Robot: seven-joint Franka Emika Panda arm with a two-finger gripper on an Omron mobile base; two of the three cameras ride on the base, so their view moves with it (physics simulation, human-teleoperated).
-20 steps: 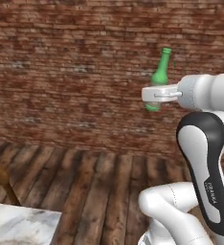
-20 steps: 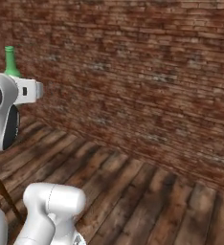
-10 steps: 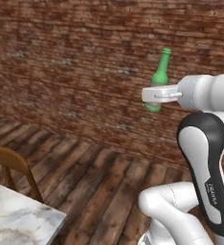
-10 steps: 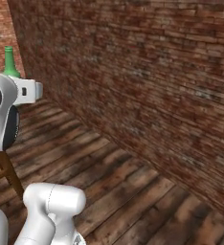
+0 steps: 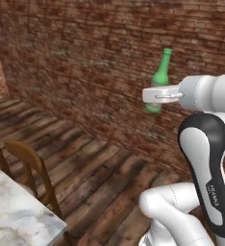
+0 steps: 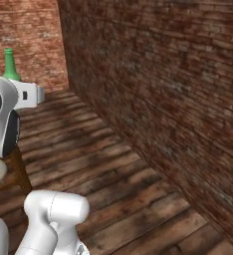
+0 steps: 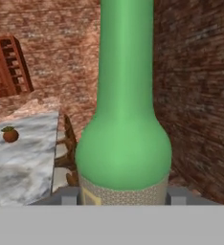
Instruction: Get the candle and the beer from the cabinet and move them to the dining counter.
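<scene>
in the left base view the white two-finger gripper (image 5: 155,94) grips the slim green glass beer bottle (image 5: 159,79) by its lower body, held in the air before the red brick wall (image 5: 85,62); a wooden chair (image 5: 33,168) and the white-grey marble dining counter (image 5: 13,216) sit at eight o'clock. in the right base view the bottle's neck (image 6: 10,64) rises at ten o'clock. in the hand view the jaws are part open, clamped on the bottle's labelled base (image 7: 123,158), with the counter (image 7: 23,158) at nine o'clock bearing a small round brown pot (image 7: 10,135).

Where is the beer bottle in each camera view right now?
Left base view: beer bottle upper right of centre, tilted, held in the gripper.
Right base view: its neck upper left, above the arm.
Hand view: front and centre.
Shared landmark: brick wall.
</scene>
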